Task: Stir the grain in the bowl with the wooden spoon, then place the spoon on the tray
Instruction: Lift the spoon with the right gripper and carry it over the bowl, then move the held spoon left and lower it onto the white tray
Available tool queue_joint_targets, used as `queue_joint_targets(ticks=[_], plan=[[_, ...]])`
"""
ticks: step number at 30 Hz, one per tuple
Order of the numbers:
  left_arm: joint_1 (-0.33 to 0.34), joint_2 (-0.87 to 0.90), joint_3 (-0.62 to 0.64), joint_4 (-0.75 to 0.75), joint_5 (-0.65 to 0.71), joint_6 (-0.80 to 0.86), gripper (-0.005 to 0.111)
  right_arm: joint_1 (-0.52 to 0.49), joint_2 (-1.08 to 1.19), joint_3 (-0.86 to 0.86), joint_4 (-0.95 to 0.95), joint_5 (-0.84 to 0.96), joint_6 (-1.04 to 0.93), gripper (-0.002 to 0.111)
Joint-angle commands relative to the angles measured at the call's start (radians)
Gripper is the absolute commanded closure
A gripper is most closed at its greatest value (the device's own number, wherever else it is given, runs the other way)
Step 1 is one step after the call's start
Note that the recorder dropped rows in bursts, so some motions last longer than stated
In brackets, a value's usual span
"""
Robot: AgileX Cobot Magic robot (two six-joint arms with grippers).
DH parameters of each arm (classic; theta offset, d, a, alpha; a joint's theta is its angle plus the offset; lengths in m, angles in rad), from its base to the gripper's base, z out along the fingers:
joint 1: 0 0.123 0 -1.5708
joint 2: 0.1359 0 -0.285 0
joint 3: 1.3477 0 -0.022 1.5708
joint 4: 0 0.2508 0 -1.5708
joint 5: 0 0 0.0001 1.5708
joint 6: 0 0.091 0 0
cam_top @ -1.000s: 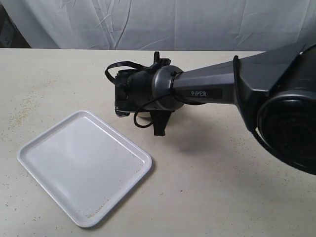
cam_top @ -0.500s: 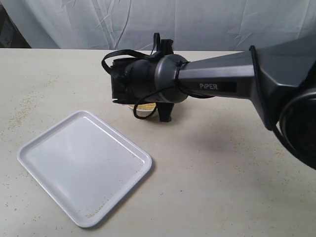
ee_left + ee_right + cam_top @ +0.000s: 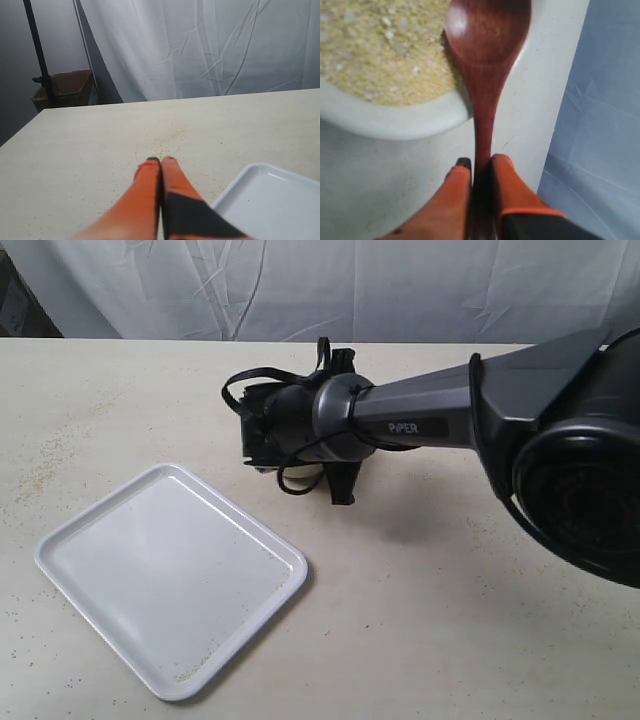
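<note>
In the right wrist view my right gripper [image 3: 481,162] is shut on the slim handle of the dark reddish-brown wooden spoon [image 3: 487,35]. The spoon's oval head rests over the edge of the yellow grain [image 3: 380,50], inside the rim of the white bowl [image 3: 395,122]. In the exterior view the right arm's wrist [image 3: 300,430] covers the bowl and spoon. The white tray [image 3: 170,575] lies flat, nearer and to the left of that wrist, with a few stray grains on it. My left gripper [image 3: 161,161] is shut with nothing in it, low over the table beside the tray's corner [image 3: 270,200].
Spilled grains [image 3: 45,465] speckle the beige table at the left and ahead of the left gripper [image 3: 170,137]. A white curtain [image 3: 400,290] hangs behind the table. A cardboard box [image 3: 65,90] and a black pole [image 3: 37,50] stand past the table's far edge.
The right wrist swung left and up, briefly uncovering the bowl's grain, then back right and down, covering it again. The tray has not moved.
</note>
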Motion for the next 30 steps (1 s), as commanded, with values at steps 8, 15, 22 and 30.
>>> queue_joint_targets(ticks=[8, 15, 22, 30], plan=[[-0.003, -0.005, 0.004, 0.004, -0.007, -0.001, 0.106, 0.030, -0.065, -0.006, -0.004, 0.059, 0.001, 0.108], [-0.003, -0.005, 0.004, 0.004, -0.007, -0.001, 0.106, 0.028, -0.068, -0.006, -0.067, 0.074, 0.026, 0.108], [-0.003, -0.005, 0.004, 0.004, -0.004, -0.001, 0.106, -0.016, -0.237, -0.006, 0.110, -0.053, 0.219, 0.108], [-0.003, -0.005, 0.004, 0.004, -0.004, -0.001, 0.106, -0.174, -0.449, 0.020, 0.711, -0.262, 0.049, 0.108]])
